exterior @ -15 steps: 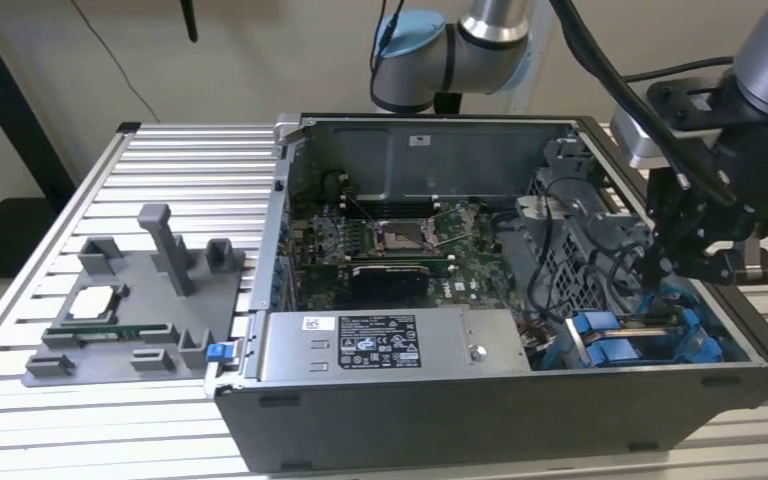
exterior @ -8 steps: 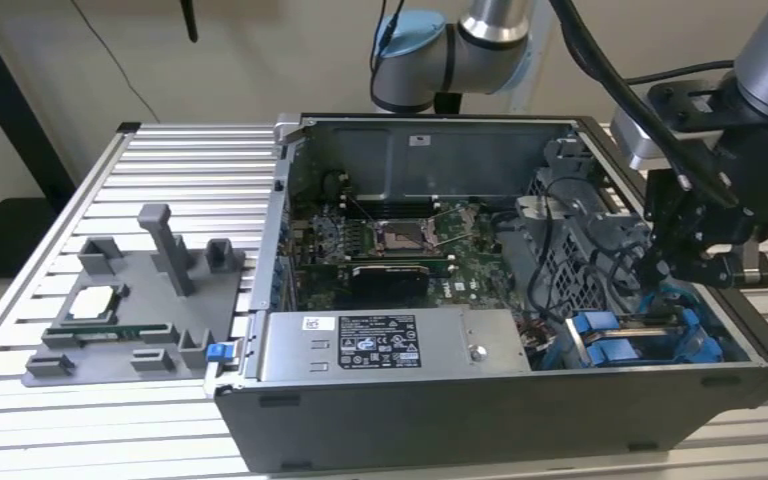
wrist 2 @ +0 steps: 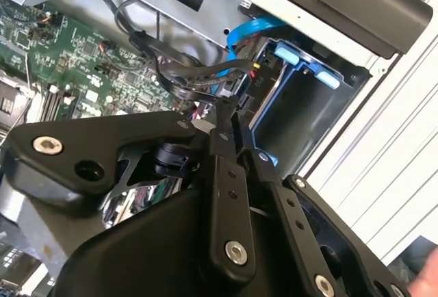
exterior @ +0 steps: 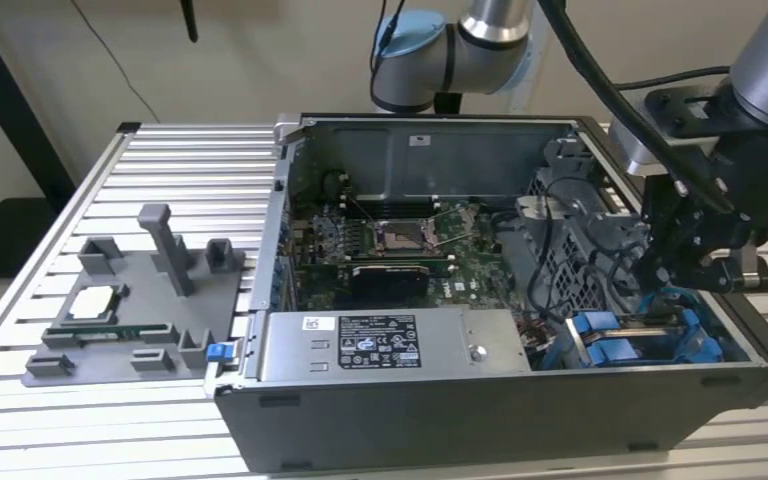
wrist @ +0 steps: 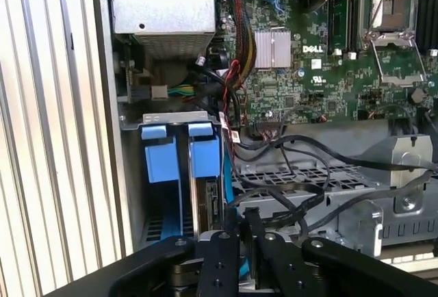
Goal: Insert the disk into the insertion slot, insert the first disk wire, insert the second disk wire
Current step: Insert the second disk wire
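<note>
A robot arm's end effector [exterior: 695,262] hangs low over the drive cage at the corner of an open computer case [exterior: 491,420], its fingers [wrist 2: 236,129] near a thin dark wire above the bays. The disk [wrist: 205,204] sits edge-up in the insertion slot [wrist: 181,174], blue carrier tabs showing beside the neighbouring caddy. The wire looks light, limp and easily kinked, probably best held close behind its plug
</note>
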Controlling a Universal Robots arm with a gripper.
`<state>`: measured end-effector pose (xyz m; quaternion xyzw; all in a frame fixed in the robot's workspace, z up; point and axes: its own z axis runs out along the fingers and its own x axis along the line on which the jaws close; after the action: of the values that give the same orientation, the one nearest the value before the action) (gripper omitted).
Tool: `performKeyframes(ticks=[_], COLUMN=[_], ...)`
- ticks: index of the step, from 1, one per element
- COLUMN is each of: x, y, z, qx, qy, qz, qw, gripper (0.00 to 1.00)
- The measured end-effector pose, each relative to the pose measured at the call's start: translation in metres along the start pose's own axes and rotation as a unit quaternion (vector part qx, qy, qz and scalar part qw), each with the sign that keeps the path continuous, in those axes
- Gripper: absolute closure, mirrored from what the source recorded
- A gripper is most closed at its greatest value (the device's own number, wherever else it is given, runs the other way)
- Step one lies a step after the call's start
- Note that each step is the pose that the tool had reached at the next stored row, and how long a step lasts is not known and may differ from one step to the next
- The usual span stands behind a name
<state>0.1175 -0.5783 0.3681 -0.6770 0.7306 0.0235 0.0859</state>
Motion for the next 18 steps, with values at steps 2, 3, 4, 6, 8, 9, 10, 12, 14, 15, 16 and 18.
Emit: performKeyframes(ticks=[2,3,4,6,8,9,10,12,14,15,16,18], x=[0.0004,0.0005,0.0006,0.0007,0.0007,0.0008,0.0009,0.0011,0.0013,0.0015,0.0017,0.0022], y=[0.0002,0.0002,0.0004,0.0003,0.0003,0.0003,0.0003,0.0003,0.0003,0.0004,0.0005,0.0003], z=[0.0026,0.0032,0.0036,0.004,0.0035,0.0032,0.0031,0.0034,0.004,0.0049,0.0061,0.0062], qx=[0.0001,0.0002,0.0006,0.0014,0.0014,0.0014,0.0014,0.0021,0.0038,0.0052,0.0069,0.0094], qy=[0.0009,0.0009,0.0009,0.0008,0.0007,0.0005,0.0005,0.0004,0.0001,-0.0005,-0.0013,-0.0128], qz=[0.0,0.0,0.0,0.0,0.0,0.0,0.0,0.0,-0.001,-0.001,-0.001,0.0], qw=[1.0,1.0,1.0,1.0,1.0,1.0,1.0,1.0,1.0,1.0,1.0,0.9999], gripper=[1.0,1.0,1.0,1.0,1.0,1.0,1.0,1.0,1.0,1.0,1.0,1.0])
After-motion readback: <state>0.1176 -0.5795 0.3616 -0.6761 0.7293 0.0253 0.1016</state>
